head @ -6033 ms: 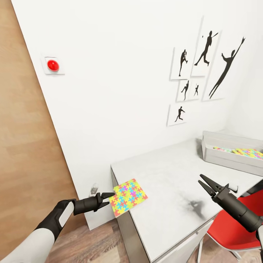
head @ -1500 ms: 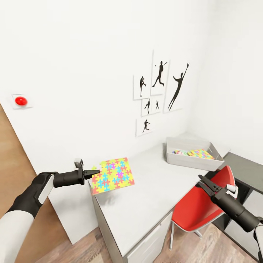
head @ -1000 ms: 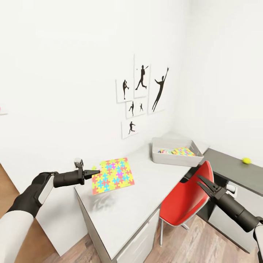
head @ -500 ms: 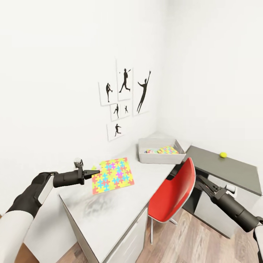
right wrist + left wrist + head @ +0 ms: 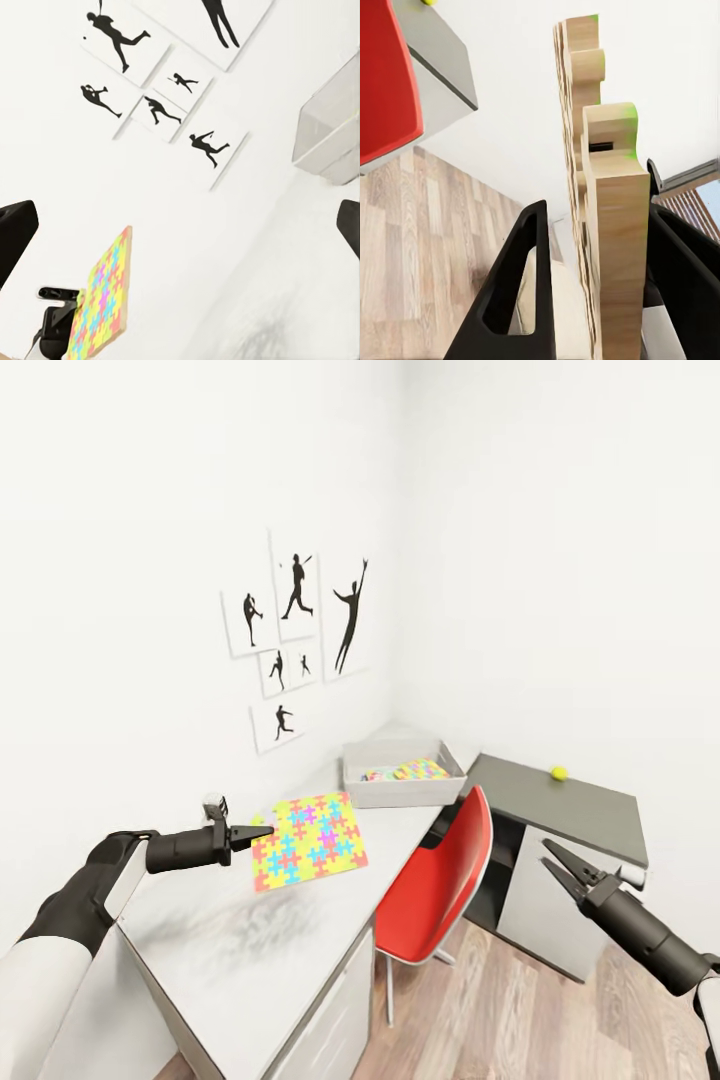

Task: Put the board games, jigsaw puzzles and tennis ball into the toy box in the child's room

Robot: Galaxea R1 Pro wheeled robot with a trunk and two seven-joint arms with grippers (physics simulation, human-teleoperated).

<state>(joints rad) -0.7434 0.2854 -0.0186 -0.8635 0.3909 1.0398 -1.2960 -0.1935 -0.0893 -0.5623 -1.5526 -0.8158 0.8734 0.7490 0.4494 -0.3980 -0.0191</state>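
The L-shaped table (image 5: 300,950) is being seen in the corner of the white-walled room, its light grey wing running along the wall with the black silhouette pictures (image 5: 295,635) and its dark grey wing (image 5: 570,810) set against the other wall. A red chair (image 5: 435,890) is being seen tucked close against the light wing's front edge. The toy box (image 5: 400,788) is being carried by the far end of the light wing, near the corner, with multicoloured toys lying inside it. A jigsaw puzzle (image 5: 308,841) is being held above the light wing, clear of its surface, by the left gripper (image 5: 262,831), whose fingers are being pressed closed against the board's near edge. The right gripper (image 5: 557,862) is being held out over the wood floor with its fingers spread apart and nothing between them. The tennis ball (image 5: 559,773) is being seen resting on the dark wing.
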